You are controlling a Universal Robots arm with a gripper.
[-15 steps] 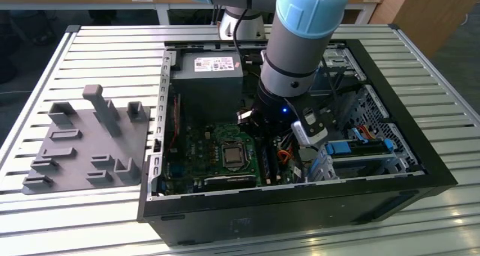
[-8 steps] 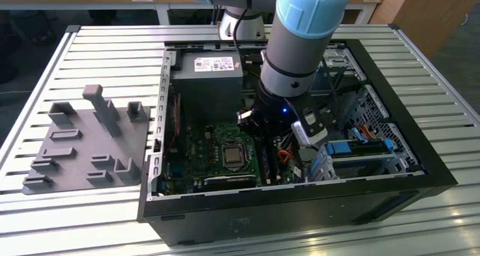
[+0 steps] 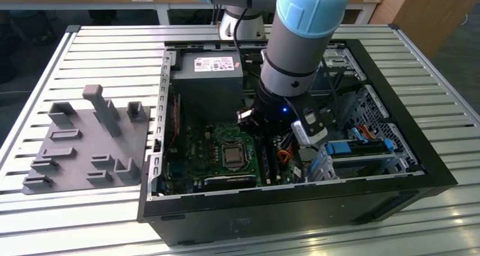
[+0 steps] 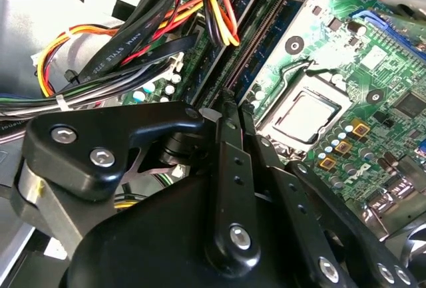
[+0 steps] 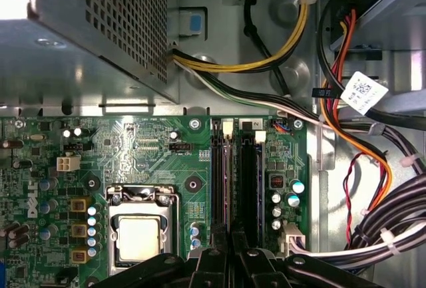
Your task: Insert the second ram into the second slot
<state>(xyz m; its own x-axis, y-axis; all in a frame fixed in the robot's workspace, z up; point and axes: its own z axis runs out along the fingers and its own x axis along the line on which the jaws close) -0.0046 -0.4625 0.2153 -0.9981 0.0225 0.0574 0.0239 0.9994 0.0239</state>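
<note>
Narrow-jawed tool (image 5: 230, 240) sits near the middle of the second ram (image 5: 226, 181), which stands edge-on. The ram's long axis runs twelve-to-six o'clock in the exterior view.

Gripper (image 4: 229, 106), seemingly pinched closed, over the memory slots (image 4: 259, 35).

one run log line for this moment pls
arm: reaching into pc case | claw: low over ram slots, beside cpu socket | insertion: cannot tell
</note>
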